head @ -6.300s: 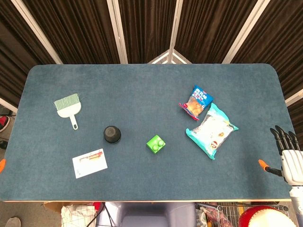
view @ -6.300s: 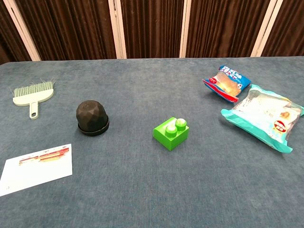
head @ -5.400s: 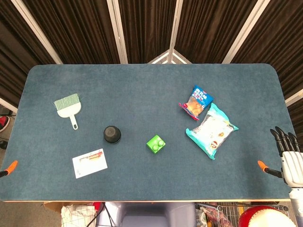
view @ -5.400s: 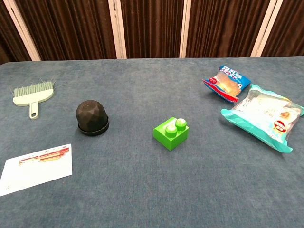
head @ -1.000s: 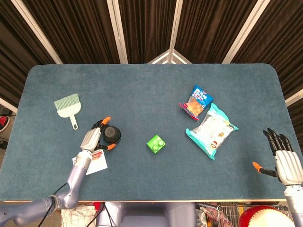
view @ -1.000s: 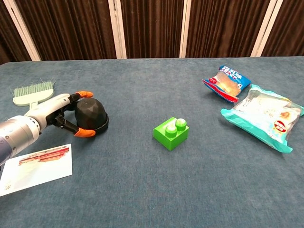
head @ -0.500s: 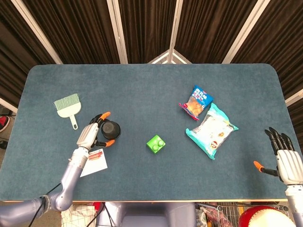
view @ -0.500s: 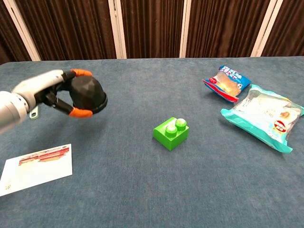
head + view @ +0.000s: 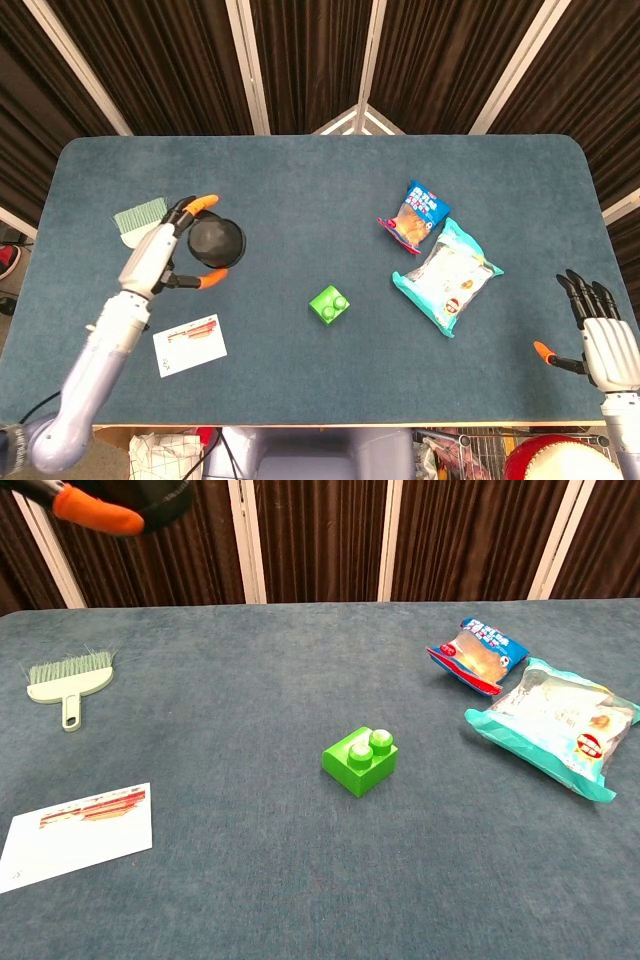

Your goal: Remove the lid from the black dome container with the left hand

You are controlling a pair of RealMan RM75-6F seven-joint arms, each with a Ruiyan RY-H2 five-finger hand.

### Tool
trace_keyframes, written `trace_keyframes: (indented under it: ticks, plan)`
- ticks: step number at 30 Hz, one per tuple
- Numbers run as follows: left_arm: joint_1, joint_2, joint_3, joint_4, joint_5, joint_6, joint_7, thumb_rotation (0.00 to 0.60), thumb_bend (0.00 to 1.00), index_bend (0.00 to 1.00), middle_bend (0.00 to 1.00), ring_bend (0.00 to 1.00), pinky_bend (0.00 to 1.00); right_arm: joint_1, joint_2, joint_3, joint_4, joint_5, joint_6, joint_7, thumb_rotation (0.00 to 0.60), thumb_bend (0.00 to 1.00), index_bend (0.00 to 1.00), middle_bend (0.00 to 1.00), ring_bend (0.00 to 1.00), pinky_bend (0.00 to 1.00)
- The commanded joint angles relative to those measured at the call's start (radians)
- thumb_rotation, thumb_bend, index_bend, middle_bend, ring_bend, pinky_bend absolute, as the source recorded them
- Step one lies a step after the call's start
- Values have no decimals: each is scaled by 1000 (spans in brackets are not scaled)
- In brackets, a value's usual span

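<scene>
Holding the whole black container (image 9: 217,241) high in left hand (image 9: 165,252), could drop if grip loosens.

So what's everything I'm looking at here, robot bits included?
Table: one, blue-grey felt top, filling the head view.
Black dome container: one, black, lifted clear of the table in the left hand; no base shows on the table in the chest view.
Hand brush: one, pale green, far left of the table.
Card: one, white with red print, near left edge.
Toy brick: one, bright green with two studs, centre.
Snack bag: one, blue and red, right side.
Larger snack bag: one, teal and white, beside the blue one.
Left hand: grey with orange fingertips, holds the dome.
Right hand: fingers apart, holds nothing, at the table's right edge.
</scene>
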Motion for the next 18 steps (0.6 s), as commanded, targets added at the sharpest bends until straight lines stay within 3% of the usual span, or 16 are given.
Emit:
trace_keyframes:
  ticks: [1, 4, 8, 11, 15, 18]
  plan:
    - [-2, -79, 95, 175, -71, -70, -32, 600, 533, 154, 427, 0, 0, -2, 0, -2, -4, -4, 5, 0, 600, 209, 0, 9, 106, 11]
    - [-25, -158, 134, 306, -101, -136, -76, 600, 534, 153, 422, 0, 0, -2, 0, -2, -7, -5, 6, -2, 600, 209, 0, 9, 106, 11]
    - [-58, -214, 138, 390, -101, -167, -99, 600, 533, 129, 407, 0, 0, 1, -2, 0, -2, 1, -2, 1, 600, 209, 0, 9, 106, 11]
    - [-61, -189, 99, 321, -64, -123, -112, 600, 533, 131, 399, 0, 0, -1, -2, 0, 2, 2, 0, 9, 600, 209, 0, 9, 106, 11]
    - [-29, -132, 10, 158, 36, 6, -164, 600, 533, 136, 399, 0, 0, -6, 1, -3, 1, -6, 12, 19, 600, 208, 0, 9, 106, 11]
    - [8, -116, -27, 70, 98, 97, -214, 600, 534, 136, 398, 0, 0, -9, 4, -7, 0, -16, 19, 23, 600, 209, 0, 9, 106, 11]
